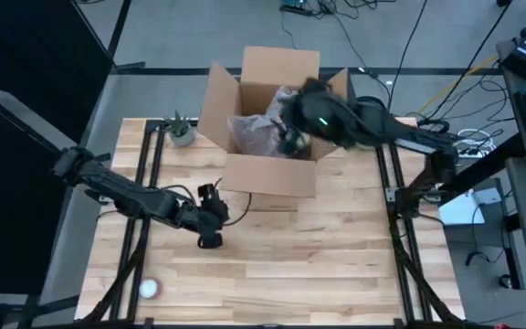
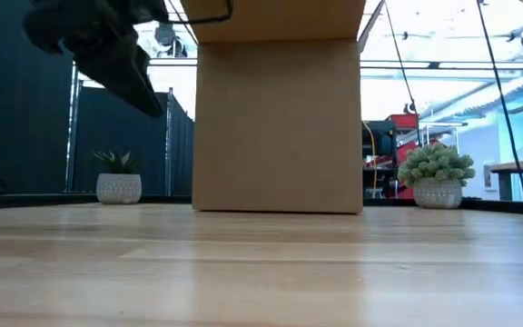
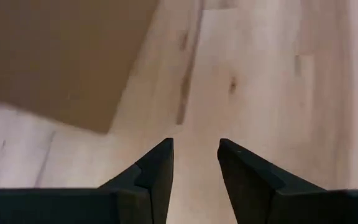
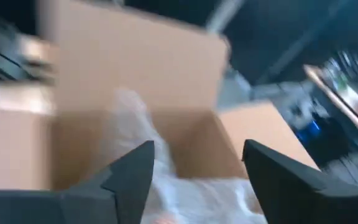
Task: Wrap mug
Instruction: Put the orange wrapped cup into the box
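Overhead, the open box [image 1: 268, 128] stands at upper centre of the table [image 1: 336, 265]. The right gripper [image 1: 292, 137] hangs over the box mouth, fingers spread wide and empty, above pale crumpled wrap [image 1: 254, 132] lying inside; its wrist camera shows the same wrap [image 4: 166, 186] between the box walls. The left gripper [image 1: 210, 239] waits low over bare table at centre left, just before the box front, fingers parted and empty. No mug is visible in any view; it may lie under the wrap, but this cannot be told. Judged step: reaching into the box for wrapping material. The next move calls for a descent between the flaps and a closing pinch on the wrap alone.
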Robot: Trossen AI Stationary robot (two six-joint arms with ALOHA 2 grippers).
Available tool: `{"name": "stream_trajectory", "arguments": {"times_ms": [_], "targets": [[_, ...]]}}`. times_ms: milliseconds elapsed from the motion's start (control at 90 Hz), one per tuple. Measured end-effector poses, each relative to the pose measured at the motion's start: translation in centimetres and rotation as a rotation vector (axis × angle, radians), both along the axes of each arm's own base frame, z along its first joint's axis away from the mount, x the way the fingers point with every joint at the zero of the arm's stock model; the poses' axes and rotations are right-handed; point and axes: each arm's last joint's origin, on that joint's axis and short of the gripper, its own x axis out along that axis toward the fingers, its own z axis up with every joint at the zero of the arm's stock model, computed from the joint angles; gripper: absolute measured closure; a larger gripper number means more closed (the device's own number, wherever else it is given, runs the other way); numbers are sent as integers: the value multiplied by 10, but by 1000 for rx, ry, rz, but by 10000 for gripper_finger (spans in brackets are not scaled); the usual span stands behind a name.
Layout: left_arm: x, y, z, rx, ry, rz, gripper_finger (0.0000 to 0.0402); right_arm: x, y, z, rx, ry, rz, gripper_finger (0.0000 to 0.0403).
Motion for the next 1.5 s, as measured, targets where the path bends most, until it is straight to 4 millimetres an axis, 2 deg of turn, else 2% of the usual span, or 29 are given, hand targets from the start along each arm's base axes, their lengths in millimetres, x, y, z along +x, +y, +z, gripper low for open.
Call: {"name": "stream_trajectory", "arguments": {"times_ms": [144,267,456,556,811,933,1144,1233,1344,1500], "targets": [[-1,10,-8,14,27,18,282,18,-50,-25,104,132,4,169],[-3,20,-18,24,48,42,282,34,-75,-62,175,306,70,181],[-9,29,-32,23,90,71,282,48,-88,-115,302,554,140,195],[-8,30,-37,-18,79,58,282,57,-91,-137,381,595,177,197],[-5,30,-37,-38,46,28,282,79,-108,-194,438,701,161,197],[-5,30,-37,-38,45,29,282,85,-114,-214,462,730,151,197],[-3,28,-35,-63,22,15,282,92,-118,-233,475,745,137,199],[-1,28,-34,-79,3,6,282,92,-118,-235,482,750,134,214],[-1,28,-34,-80,2,6,282,91,-117,-235,487,758,138,269],[-1,28,-34,-79,3,6,282,91,-117,-234,484,766,152,384]]}}
